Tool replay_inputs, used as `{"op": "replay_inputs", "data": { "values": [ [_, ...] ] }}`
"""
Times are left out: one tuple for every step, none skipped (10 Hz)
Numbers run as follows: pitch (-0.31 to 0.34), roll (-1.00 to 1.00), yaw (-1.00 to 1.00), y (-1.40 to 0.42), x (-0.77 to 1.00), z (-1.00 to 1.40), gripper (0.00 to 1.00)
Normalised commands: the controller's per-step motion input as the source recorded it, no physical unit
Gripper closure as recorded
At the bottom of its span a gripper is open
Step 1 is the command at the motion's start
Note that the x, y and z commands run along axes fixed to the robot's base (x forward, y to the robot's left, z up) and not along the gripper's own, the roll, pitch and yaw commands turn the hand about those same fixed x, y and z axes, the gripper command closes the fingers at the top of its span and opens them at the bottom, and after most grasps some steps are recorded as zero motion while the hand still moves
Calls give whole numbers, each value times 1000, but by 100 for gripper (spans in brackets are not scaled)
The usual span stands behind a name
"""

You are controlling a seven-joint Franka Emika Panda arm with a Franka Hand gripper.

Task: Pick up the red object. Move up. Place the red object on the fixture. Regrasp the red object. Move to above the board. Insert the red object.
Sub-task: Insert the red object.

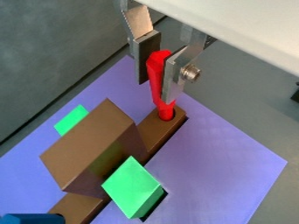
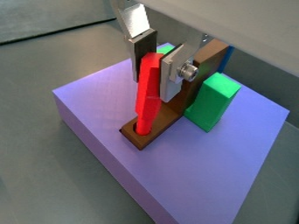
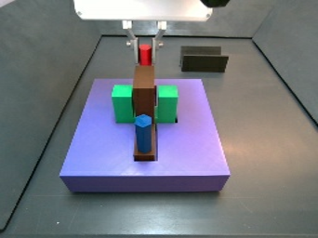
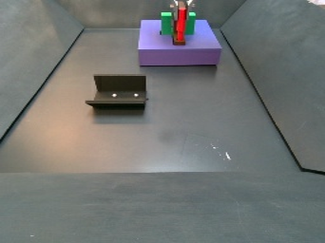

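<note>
In a side view the fixture (image 4: pixel 118 91) sits alone at the left of the dark floor (image 4: pixel 165 133), well apart from the board (image 4: pixel 180 49), which stands at the top centre of that frame. In a side view taken from the board's front, the board (image 3: pixel 149 139) fills the middle of the frame, with the fixture (image 3: pixel 204 59) behind it at the upper right. On the board a green block (image 3: pixel 122 102) stands to the left of the tall brown bar (image 3: pixel 144 91), another green block (image 3: pixel 165 104) stands to its right, and the blue peg (image 3: pixel 143 132) rises upright in front of the bar, in the same brown strip. The end effector (image 3: pixel 145 45) hangs at the top centre of that frame, over the far end of the strip behind the brown bar, and the red object (image 3: pixel 145 53) shows between its fingers. Both wrist views show the end effector (image 1: pixel 160 59) clamped narrowly on the red object (image 1: pixel 159 83), its silver fingers (image 2: pixel 176 70) pressing the upper part from either side. The red object (image 2: pixel 149 94) stands upright, and its lower end meets the brown strip (image 2: pixel 158 125) on the purple surface; whether it is fully seated there cannot be told.
</note>
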Motion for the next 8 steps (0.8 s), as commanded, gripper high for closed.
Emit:
{"op": "replay_inputs", "data": {
  "values": [
    [-57,-100,137,0,0,-320,100],
    [-61,-101,131,0,0,-326,100],
    [-54,-117,134,0,0,-314,100],
    [-51,-129,146,0,0,-314,100],
    [-56,-139,143,0,0,-314,100],
    [-1,-196,129,-11,214,-63,100],
    [-66,-243,126,-26,280,-91,100],
    [-97,-166,91,-60,186,-294,100]
  ]
}}
